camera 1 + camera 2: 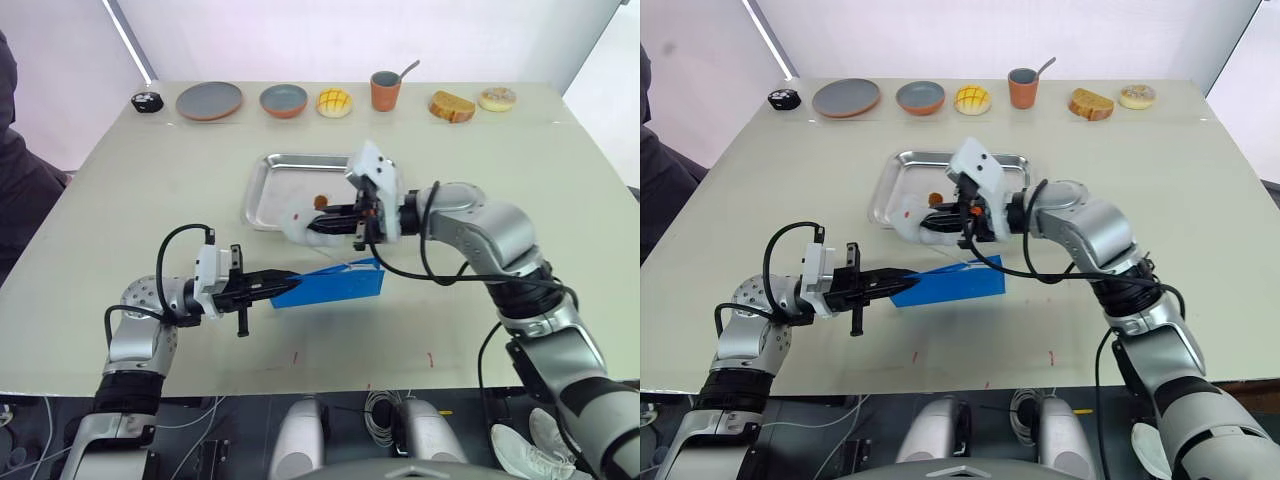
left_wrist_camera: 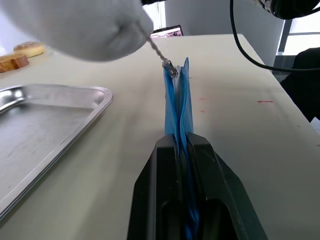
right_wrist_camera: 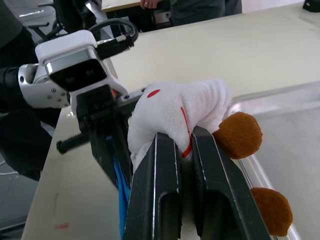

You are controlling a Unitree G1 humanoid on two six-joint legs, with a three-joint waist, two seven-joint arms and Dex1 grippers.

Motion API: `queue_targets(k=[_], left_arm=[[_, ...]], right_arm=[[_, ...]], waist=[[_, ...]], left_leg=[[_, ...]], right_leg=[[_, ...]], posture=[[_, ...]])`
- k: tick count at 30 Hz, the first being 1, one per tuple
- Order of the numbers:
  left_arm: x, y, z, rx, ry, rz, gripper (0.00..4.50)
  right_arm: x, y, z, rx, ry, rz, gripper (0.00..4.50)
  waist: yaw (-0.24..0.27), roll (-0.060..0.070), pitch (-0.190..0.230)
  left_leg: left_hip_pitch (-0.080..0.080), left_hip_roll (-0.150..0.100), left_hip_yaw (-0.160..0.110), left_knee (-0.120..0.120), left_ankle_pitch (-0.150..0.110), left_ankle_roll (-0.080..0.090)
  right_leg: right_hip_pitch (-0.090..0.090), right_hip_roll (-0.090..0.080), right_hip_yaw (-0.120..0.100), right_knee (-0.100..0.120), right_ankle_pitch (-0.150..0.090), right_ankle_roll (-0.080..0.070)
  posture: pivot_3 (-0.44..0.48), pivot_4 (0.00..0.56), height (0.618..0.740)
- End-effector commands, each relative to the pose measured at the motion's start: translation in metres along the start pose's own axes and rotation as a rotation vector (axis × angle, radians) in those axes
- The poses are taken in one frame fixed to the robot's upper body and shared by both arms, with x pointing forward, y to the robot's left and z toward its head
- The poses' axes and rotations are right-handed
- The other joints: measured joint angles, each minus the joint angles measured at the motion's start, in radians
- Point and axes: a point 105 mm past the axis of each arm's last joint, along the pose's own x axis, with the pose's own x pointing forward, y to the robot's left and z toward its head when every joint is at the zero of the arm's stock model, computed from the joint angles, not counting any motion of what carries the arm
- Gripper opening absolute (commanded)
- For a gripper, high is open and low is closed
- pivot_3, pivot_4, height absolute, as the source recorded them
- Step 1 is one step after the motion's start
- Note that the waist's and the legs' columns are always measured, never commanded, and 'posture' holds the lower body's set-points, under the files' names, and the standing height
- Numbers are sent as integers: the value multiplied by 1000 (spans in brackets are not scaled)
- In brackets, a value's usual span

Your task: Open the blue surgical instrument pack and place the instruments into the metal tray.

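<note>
The blue surgical instrument pack is held on its edge above the table, just in front of the metal tray. My left gripper is shut on the pack's left end, with the blue fabric pinched between the fingers. A short metal chain runs from the pack's top corner to a white plush toy. My right gripper is shut on that toy and holds it above the tray's near rim. The instruments are hidden. The tray's floor looks bare.
Along the table's far edge stand a grey plate, a bowl, a yellow bun, a cup with a spoon, a piece of bread and a doughnut. A person's dark sleeve is at the left.
</note>
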Motion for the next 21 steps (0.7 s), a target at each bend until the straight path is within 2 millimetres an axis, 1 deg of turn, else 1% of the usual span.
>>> queue_targets(k=[1, 10, 15, 21], left_arm=[[7, -10, -8, -25, 44, -45, 0], [9, -10, -8, -28, 43, -41, 0], [11, -9, -8, -25, 40, -42, 0], [12, -11, -7, -23, 40, -40, 0]], right_arm=[[7, 3, 21, -70, -56, 0, 30], [22, 4, 23, -75, -65, -4, 30], [35, 4, 28, -73, -80, -3, 30], [41, 6, 23, -82, -67, 6, 30]], waist=[[1, 0, 0], [0, 0, 0], [0, 0, 0], [0, 0, 0]], left_leg=[[0, 0, 0, 0, 0, 0], [0, 0, 0, 0, 0, 0], [0, 0, 0, 0, 0, 0], [-1, 0, 0, 0, 0, 0]], right_leg=[[0, 0, 0, 0, 0, 0], [0, 0, -1, 0, 0, 0], [0, 0, -1, 0, 0, 0], [0, -1, -1, 0, 0, 0]], posture=[[0, 150, 740], [0, 150, 740], [0, 150, 740], [0, 150, 740]])
